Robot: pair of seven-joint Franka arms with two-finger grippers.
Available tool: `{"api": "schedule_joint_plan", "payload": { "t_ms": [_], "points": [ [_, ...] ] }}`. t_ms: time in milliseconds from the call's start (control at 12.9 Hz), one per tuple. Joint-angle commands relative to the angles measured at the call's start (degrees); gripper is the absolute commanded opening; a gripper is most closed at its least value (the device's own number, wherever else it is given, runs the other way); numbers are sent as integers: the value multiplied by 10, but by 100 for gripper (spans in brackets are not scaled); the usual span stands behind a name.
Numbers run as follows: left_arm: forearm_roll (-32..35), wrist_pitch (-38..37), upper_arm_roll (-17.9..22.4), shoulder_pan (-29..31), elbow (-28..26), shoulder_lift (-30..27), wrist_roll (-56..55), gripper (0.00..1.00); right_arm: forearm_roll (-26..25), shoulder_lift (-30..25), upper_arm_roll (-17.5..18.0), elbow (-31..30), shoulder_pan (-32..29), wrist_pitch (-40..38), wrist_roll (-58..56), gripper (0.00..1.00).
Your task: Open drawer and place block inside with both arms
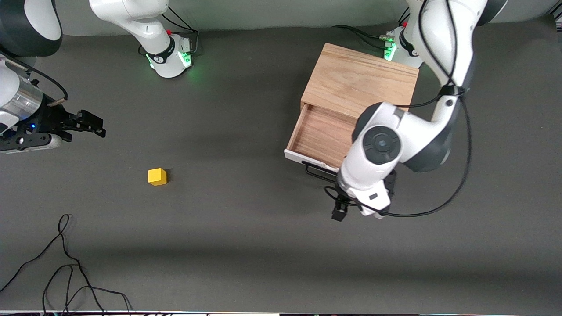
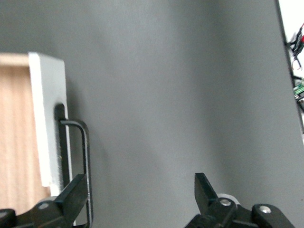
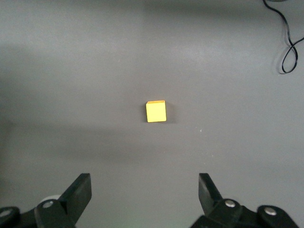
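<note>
The drawer [image 1: 322, 134] stands pulled out of the light wooden cabinet [image 1: 360, 81]; its wood inside is bare. Its white front panel [image 2: 47, 118] and black wire handle [image 2: 83, 156] show in the left wrist view. My left gripper [image 1: 351, 206] is open and empty, just in front of the handle, one fingertip [image 2: 76, 187] beside the bar and not closed on it. The yellow block [image 1: 157, 176] lies on the table toward the right arm's end; it also shows in the right wrist view [image 3: 156, 111]. My right gripper [image 1: 90, 123] is open and empty, up in the air near the block.
The table [image 1: 246, 245] is a dark grey mat. A loose black cable [image 1: 66, 263] lies near the front camera at the right arm's end and shows in the right wrist view [image 3: 289, 52]. The arms' green-lit bases [image 1: 173, 57] stand along the robots' edge of the table.
</note>
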Motion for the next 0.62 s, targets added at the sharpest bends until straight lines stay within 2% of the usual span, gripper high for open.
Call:
{"api": "schedule_joint_plan", "payload": {
  "t_ms": [0,233,388,543],
  "points": [
    [-16,-61,-5,29,-1,-44,70,100,-5,12,-2,-16,4,27,-4,100],
    [-46,-172,-2,82,-5,-109,246,100,-6,3,-2,-130,4,159,-9,100],
    [-70,-245,-3,132,-5,-142,381,100,-7,27,-2,-179,4,250,-26,100],
    [-74,-292,-1,167,-20,-172,485,100,-7,59,-2,-242,4,375,-51,100]
  ]
}}
